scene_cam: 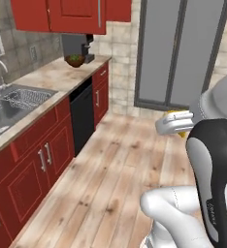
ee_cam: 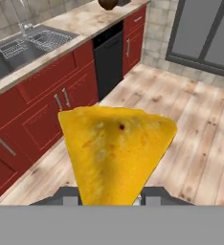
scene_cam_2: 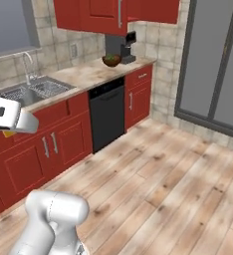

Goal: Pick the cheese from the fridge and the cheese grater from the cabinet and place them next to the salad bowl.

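The gripper (ee_cam: 110, 198) was pinching the cheese (ee_cam: 115, 150) up in the air over the wood floor (scene_cam_2: 158, 184). The salad bowl (scene_cam: 74, 60) sat way off on the far counter (scene_cam: 62, 75), under the cabinet (scene_cam: 76, 14).

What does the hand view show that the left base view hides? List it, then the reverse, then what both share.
Hand view alone: the whole face of the yellow-orange triangular cheese wedge, standing in the hand.
Left base view alone: the red wall cabinet with its grey bar handle, and the green leaves inside the round dark-brown salad bowl.
Both: the bowl, the steel sink, the black dishwasher front, the tall grey window and the plank floor.
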